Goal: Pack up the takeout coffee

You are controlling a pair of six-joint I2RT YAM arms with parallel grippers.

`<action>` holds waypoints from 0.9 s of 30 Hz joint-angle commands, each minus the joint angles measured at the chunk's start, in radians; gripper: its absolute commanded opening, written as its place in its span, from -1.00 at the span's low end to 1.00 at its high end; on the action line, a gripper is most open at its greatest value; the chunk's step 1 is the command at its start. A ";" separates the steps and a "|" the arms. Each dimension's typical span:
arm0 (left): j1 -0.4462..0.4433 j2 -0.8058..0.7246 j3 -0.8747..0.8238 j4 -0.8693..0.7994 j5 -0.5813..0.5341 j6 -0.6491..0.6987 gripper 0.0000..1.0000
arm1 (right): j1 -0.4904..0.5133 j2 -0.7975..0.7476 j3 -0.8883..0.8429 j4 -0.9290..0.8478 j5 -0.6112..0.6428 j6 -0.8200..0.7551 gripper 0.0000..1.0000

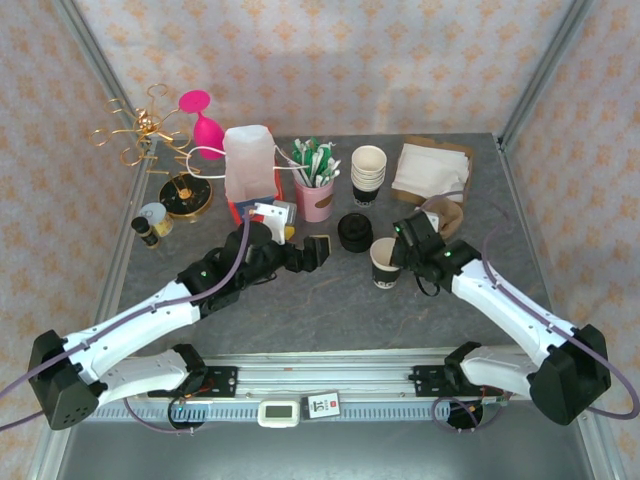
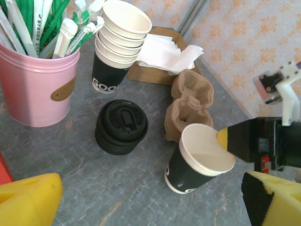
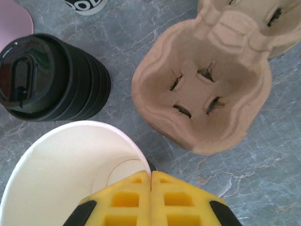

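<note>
— Right wrist view: right gripper pinches the rim of the lidless takeout coffee cup, just beside the pulp carrier. And the left gripper?
— Spread wide, holding nothing. That thin rim pinch might slip, tipping the cup onto the lid stack.

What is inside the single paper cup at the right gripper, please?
The paper cup shows a bare cream wall and part of a pale bottom, with no liquid visible. The right gripper, shut on its rim, covers the rest.
</note>
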 commanded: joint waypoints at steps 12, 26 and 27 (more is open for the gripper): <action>-0.006 0.043 0.007 0.062 0.003 -0.002 0.98 | 0.006 -0.061 -0.097 0.106 -0.022 0.003 -0.89; -0.008 0.027 0.028 0.021 -0.021 0.017 0.98 | 0.006 -0.056 0.056 0.028 -0.004 -0.010 -0.22; -0.007 0.018 0.027 0.013 -0.030 0.013 0.98 | 0.006 -0.031 0.086 0.026 -0.021 -0.023 -0.16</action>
